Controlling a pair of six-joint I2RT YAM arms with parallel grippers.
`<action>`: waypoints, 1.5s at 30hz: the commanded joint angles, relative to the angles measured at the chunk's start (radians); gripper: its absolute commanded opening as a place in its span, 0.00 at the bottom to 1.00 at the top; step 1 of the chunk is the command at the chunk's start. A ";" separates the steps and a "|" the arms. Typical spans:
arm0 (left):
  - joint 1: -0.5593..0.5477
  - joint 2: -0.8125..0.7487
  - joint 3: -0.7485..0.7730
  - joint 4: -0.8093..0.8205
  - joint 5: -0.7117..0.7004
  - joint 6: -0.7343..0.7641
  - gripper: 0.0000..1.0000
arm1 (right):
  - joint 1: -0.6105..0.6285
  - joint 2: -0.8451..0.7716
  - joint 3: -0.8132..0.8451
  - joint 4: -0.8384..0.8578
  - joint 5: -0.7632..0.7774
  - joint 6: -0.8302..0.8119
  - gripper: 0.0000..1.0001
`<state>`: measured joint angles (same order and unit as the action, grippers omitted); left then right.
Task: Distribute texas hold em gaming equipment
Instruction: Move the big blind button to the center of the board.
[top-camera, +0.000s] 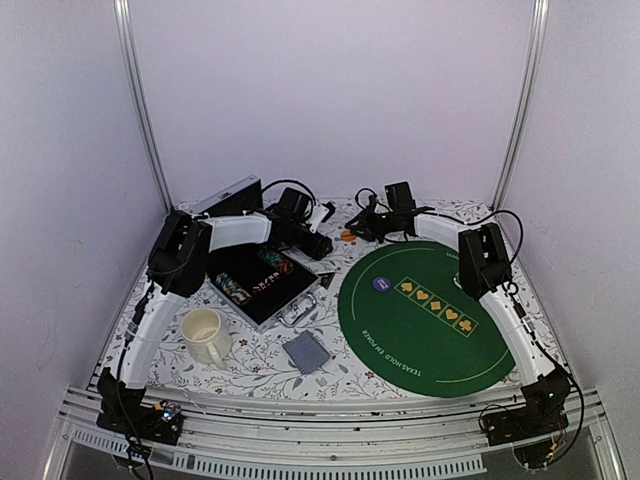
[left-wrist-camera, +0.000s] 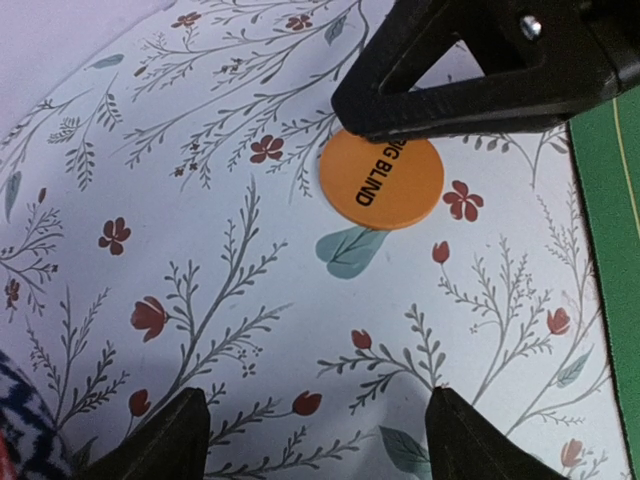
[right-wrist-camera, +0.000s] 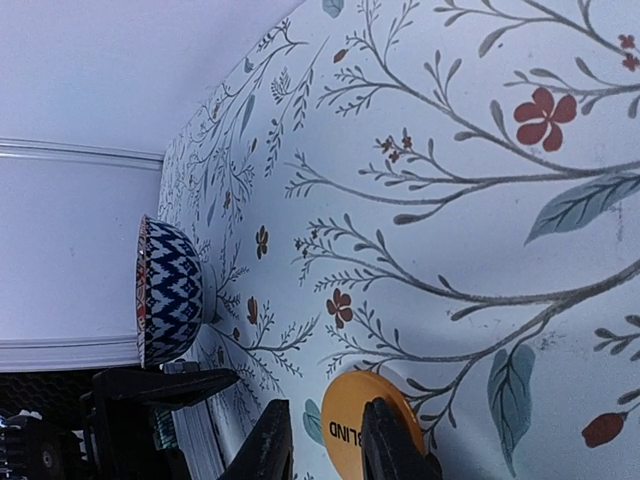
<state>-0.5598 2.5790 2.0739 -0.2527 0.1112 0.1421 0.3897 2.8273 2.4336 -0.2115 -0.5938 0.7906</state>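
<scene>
Left pincer (left-wrist-camera: 315, 395) fingers stood well apart above the bare floral surface (left-wrist-camera: 200, 250), clamping nothing. Just beyond them the orange disc (left-wrist-camera: 381, 182) lay flat, its "BIG BLIND" lettering face up; being round, it had no long axis. The right pincer (right-wrist-camera: 325, 405) was only slightly apart, one fingertip on the disc's edge. An open case (top-camera: 283, 312) held striped chips (top-camera: 236, 292), and a cream mug (top-camera: 205, 333) stood beside it.
</scene>
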 joint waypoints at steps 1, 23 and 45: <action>0.008 -0.057 -0.012 -0.003 -0.005 0.013 0.76 | -0.042 -0.039 -0.007 0.049 -0.036 0.025 0.27; 0.008 -0.063 -0.030 -0.005 -0.026 0.024 0.77 | -0.005 0.053 0.016 -0.104 0.063 -0.052 0.26; 0.020 -0.151 -0.179 -0.005 0.158 0.127 0.94 | 0.080 0.053 0.017 -0.197 -0.269 -0.289 0.23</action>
<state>-0.5568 2.4966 1.9419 -0.2729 0.2192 0.2409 0.4351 2.8353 2.4561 -0.3447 -0.7635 0.5598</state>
